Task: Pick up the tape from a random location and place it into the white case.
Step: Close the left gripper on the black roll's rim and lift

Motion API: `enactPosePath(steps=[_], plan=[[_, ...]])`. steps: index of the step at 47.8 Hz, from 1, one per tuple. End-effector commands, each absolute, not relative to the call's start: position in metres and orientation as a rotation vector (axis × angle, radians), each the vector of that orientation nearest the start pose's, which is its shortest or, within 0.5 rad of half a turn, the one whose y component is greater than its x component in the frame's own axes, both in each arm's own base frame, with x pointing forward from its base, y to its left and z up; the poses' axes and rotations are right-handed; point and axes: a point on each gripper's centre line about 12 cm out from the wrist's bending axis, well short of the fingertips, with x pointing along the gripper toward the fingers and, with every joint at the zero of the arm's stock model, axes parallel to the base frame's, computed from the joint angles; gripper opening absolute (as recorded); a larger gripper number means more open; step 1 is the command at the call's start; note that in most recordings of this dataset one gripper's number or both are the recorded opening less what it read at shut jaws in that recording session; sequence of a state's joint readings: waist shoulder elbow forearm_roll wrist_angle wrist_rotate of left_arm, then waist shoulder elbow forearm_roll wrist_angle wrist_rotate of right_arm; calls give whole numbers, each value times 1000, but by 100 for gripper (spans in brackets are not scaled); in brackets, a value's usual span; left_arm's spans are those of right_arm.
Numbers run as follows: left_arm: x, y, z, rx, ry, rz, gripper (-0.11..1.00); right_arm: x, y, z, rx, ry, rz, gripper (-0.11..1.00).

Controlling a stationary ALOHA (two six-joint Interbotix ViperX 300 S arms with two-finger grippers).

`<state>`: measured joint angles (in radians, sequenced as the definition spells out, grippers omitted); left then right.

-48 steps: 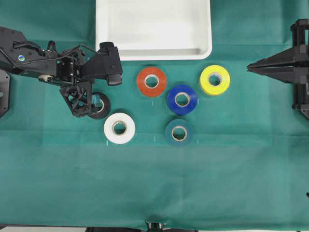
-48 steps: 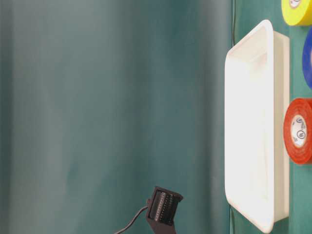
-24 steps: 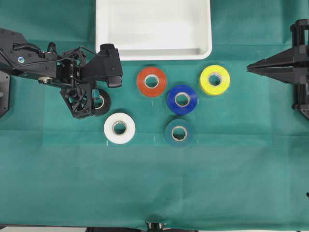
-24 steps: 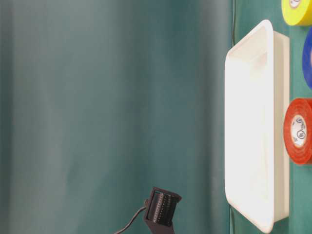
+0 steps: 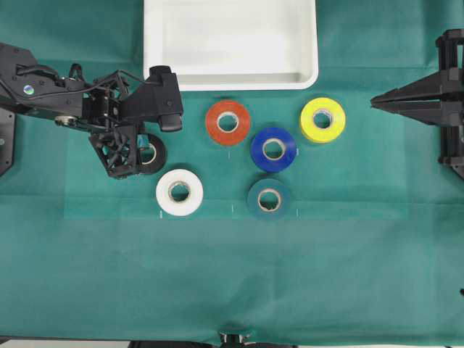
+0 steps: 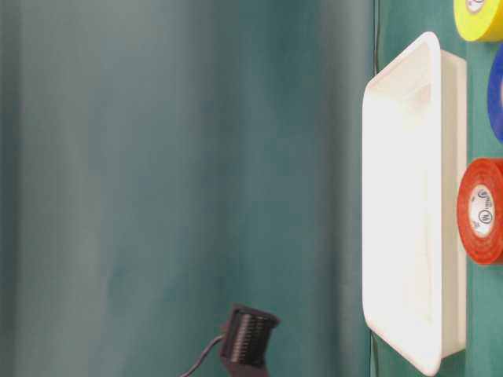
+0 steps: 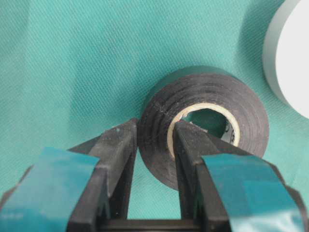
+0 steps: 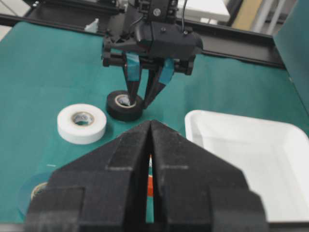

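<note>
While the right claw (image 8: 149, 145) sat pressed together at the far side of the green bench (image 5: 232, 275), the left claw (image 7: 154, 140) pinched the wall of the tape (image 7: 207, 121), one finger outside and one inside its core. The tape lay flat on the bench, just beside the white roll (image 5: 179, 192) and apart from the white case (image 5: 308, 76).

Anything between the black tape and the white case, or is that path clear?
In the overhead view, the left gripper's own wrist camera block sits between the tape and the white case; otherwise only green cloth.
</note>
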<state>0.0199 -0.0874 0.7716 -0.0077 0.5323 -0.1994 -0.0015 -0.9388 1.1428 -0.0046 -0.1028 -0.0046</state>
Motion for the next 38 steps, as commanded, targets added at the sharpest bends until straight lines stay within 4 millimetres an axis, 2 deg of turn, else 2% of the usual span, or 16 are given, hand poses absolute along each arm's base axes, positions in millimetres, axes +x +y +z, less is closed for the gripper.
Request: enactPosePath(steps=[1,25,38], plan=[[308,5,145,-197,1165,133,19,207,0,291,-12,74,0,0],[305,5,198,-188,1205,134,19,207,0,291,-14,77,0,0],[303,5,241,-187,1162,130,19,208,0,290,-14,81,0,0]])
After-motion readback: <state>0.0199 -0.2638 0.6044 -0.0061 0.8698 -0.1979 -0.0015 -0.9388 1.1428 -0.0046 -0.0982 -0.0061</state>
